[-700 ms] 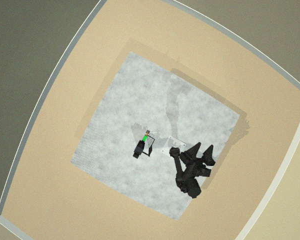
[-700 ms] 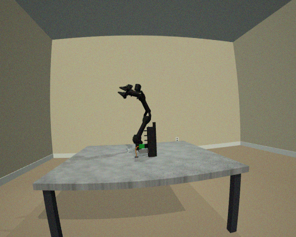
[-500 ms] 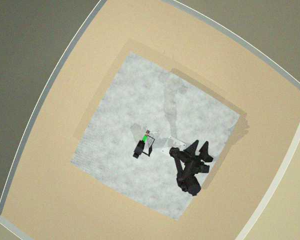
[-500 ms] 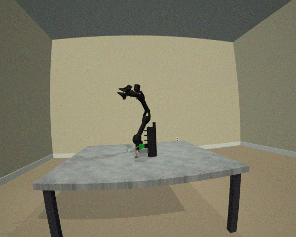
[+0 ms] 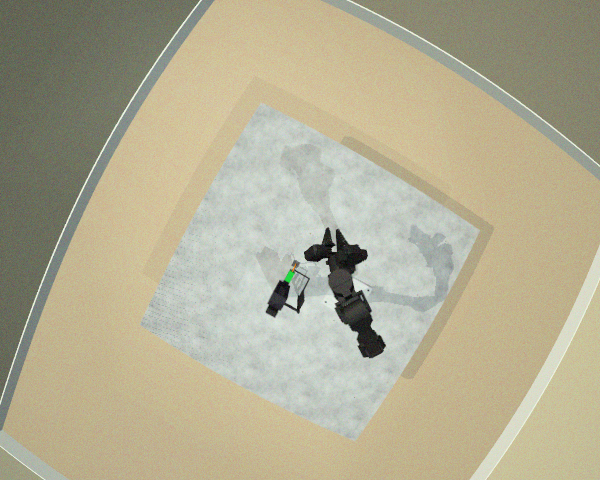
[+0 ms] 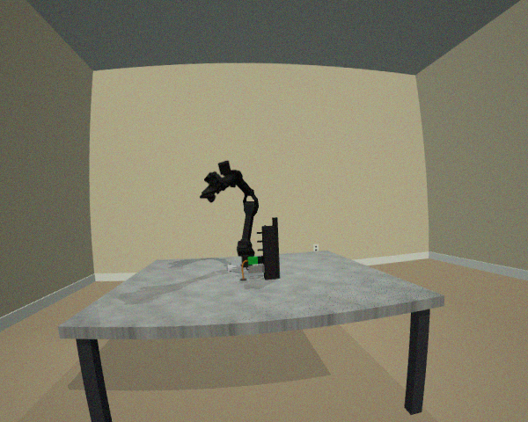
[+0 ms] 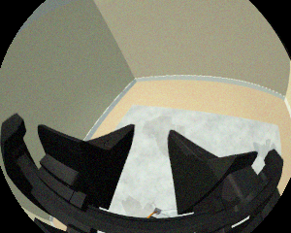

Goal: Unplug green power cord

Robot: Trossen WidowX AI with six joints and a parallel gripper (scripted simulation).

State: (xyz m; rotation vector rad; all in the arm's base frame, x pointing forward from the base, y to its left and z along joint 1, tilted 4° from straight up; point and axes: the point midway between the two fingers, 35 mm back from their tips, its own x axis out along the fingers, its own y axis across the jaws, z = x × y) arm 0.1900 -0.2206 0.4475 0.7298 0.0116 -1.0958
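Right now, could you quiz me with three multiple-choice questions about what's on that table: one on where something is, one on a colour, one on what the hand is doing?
1. Where is the hand?
A. High in the air above the table
B. Resting on the table
C. Under the table

2. What colour is the plug beside the tall black power strip?
A. Red
B. Green
C. Blue

3. What is the hand's state?
A. Clamped on the plug
B. Holding the power strip
C. Partly open, holding nothing

Answers:
1. A: the exterior view shows it raised well above the table.
2. B: a bright green block sits against the strip's base.
3. C: the wrist view shows only table between the fingers.
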